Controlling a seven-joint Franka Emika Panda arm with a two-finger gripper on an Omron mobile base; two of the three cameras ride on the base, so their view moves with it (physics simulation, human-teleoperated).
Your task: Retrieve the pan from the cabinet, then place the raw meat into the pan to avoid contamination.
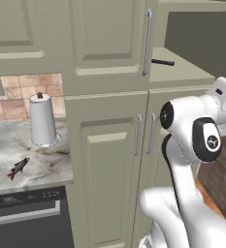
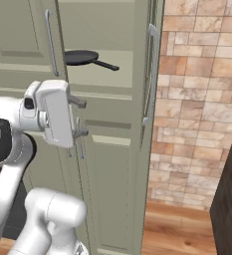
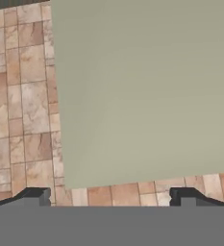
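Observation:
The pan (image 2: 81, 57) lies on a shelf inside the tall green cabinet (image 2: 107, 149), its thin black handle (image 1: 163, 62) pointing right. The cabinet's upper right door (image 2: 151, 74) stands swung open; the upper left door (image 1: 109, 38) is shut. My gripper (image 2: 79, 117) is open and holds nothing. It hangs below the shelf, in front of the shut lower doors, left of the open door. Between the fingertips (image 3: 36, 195) of my gripper (image 3: 111, 196) in the hand view are a flat green panel (image 3: 147, 86) and tan tiles. The raw meat, a small dark fish (image 1: 18, 167), lies on the marble counter (image 1: 46, 164) at left.
A paper-towel roll (image 1: 42, 121) stands upright on the counter behind the fish. A dark dishwasher front (image 1: 27, 218) sits under the counter. A tan brick wall (image 2: 197, 99) runs right of the cabinet, with a dark unit (image 2: 229, 199) at the far right.

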